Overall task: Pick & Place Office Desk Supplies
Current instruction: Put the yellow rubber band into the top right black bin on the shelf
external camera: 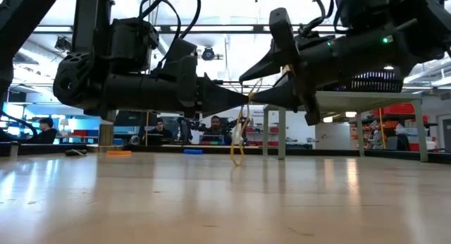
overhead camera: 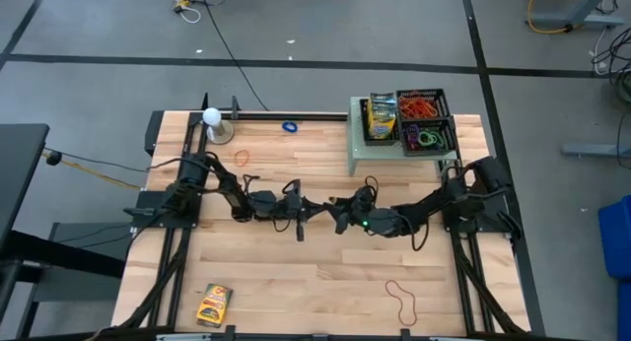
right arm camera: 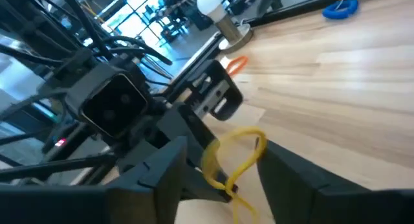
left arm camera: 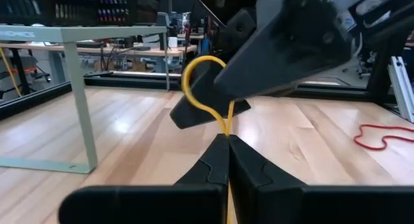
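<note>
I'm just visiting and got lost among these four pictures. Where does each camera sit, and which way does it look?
High view: above the table, straight down; both arms, shelf with bins.
Low view: at tabletop height, looking level toward the room; left hand and right hand meet overhead.
Left wrist view: on the left arm, past its shut fingers at the right hand.
Right wrist view: on the right arm, between its open fingers toward the left hand.
Shared: both wrist views show the yellow rubber band.
</note>
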